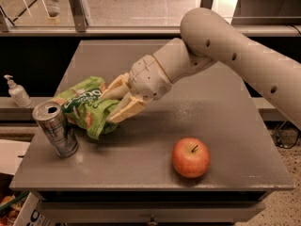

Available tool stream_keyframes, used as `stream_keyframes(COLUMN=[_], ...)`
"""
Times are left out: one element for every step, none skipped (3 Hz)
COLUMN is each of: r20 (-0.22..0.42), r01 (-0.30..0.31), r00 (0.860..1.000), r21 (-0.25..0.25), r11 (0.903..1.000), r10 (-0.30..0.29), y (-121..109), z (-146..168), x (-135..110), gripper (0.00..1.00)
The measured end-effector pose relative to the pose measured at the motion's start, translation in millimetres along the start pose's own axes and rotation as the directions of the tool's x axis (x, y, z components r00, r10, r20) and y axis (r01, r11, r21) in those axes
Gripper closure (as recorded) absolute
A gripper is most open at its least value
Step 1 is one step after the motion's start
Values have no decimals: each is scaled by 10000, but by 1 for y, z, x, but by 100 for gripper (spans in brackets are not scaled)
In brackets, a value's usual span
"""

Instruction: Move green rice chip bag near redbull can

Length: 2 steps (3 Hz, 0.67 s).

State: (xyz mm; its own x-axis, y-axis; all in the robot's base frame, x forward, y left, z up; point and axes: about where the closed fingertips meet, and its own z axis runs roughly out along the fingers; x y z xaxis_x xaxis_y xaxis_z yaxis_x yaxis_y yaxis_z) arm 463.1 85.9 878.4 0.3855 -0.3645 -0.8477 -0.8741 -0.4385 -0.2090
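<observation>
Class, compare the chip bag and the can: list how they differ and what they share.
The bag is green, crumpled and soft; the can is silver, rigid and cylindrical. The bag lies low, being released by the hand; the can stands free. Both sit side by side at the table left edge.

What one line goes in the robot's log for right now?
gripper: opening at bag | bag: beside can, table left | apple: apart, near front edge | status: bag not yet released
</observation>
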Motion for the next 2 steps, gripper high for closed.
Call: stream_keyframes(r20=[-77, -192], r01=[44, 41], r00=[10000, 9998], r21=[20, 22], r11=[10000, 10000], r10=[-44, -41], y=[-1, 0], z=[-3, -6], x=[-2, -1], gripper=[13, 0])
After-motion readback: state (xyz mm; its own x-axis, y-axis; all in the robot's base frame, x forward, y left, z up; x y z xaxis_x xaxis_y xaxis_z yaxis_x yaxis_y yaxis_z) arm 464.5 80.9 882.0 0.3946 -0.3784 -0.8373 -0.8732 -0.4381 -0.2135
